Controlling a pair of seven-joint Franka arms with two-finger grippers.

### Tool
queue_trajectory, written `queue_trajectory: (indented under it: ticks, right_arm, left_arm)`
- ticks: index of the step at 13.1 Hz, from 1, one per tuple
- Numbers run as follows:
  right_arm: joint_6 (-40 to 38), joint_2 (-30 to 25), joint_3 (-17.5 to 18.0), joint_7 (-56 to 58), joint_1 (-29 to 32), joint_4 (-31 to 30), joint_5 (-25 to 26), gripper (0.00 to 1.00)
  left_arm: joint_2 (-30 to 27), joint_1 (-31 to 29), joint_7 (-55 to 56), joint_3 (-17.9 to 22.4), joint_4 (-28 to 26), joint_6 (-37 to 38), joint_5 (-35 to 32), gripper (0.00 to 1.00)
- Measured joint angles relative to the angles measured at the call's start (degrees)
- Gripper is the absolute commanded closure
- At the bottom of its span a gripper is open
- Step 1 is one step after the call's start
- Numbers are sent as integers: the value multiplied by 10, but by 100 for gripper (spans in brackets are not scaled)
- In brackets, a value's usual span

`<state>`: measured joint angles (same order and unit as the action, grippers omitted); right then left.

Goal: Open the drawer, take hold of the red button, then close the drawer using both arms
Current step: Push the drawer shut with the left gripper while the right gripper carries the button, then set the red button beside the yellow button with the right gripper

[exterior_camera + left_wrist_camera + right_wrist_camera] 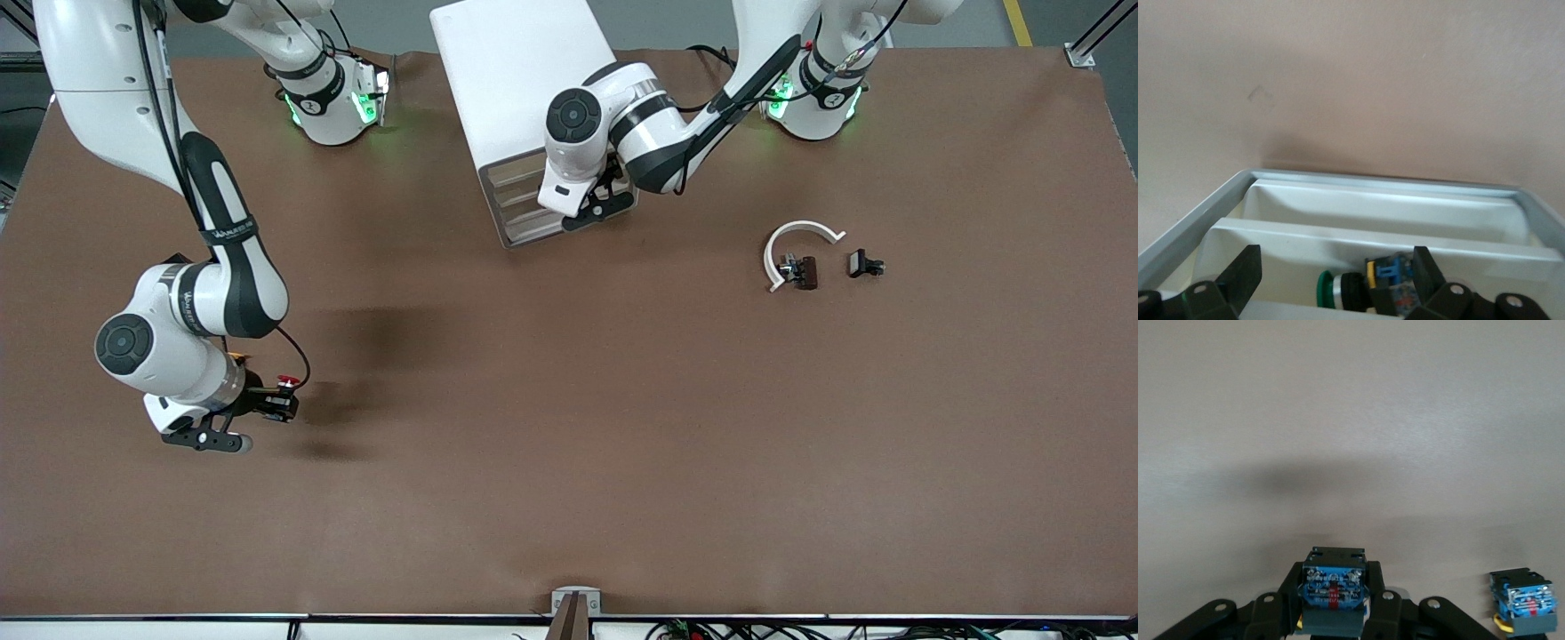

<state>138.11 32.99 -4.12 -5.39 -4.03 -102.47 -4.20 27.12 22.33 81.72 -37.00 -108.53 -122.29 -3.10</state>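
My right gripper (281,407) is shut on the button (286,384), low over the table near the right arm's end. The red cap shows in the front view. The right wrist view shows the button's blue-and-black body (1333,587) clamped at my right gripper (1333,603). My left gripper (605,191) is at the drawer fronts (524,209) of the white cabinet (520,80). In the left wrist view it (1337,270) is open over a white drawer tray (1358,210). A green-capped button (1330,290) lies in a tray between the fingers. I cannot tell how far out the drawers stand.
A yellow-orange part (1523,601) peeks out by the right wrist (236,357). A white curved piece (800,233) and two small dark parts (805,271) (864,264) lie toward the left arm's end.
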Motion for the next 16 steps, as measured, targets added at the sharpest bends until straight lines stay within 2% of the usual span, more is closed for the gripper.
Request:
queue_trajectory:
  ticks: [2, 5, 9, 11, 16]
  right_arm:
    - [40, 1, 0, 13, 5, -35, 0, 100]
    - [61, 1, 0, 27, 9, -65, 0, 100]
    - [61, 1, 1, 74, 36, -74, 0, 100]
    - [61, 1, 3, 77, 37, -78, -4, 100]
    - [61, 1, 19, 79, 37, -83, -18, 100]
  left_arm:
    - [-1, -21, 0, 12, 30, 0, 0, 0]
    - [-6, -90, -7, 22, 63, 1, -7, 0]
    - [-23, -176, -17, 24, 113, 20, -124, 0]
    - [-48, -217, -76, 24, 125, 59, -142, 0]
    - [-98, -334, -315, 25, 143, 112, -143, 0]
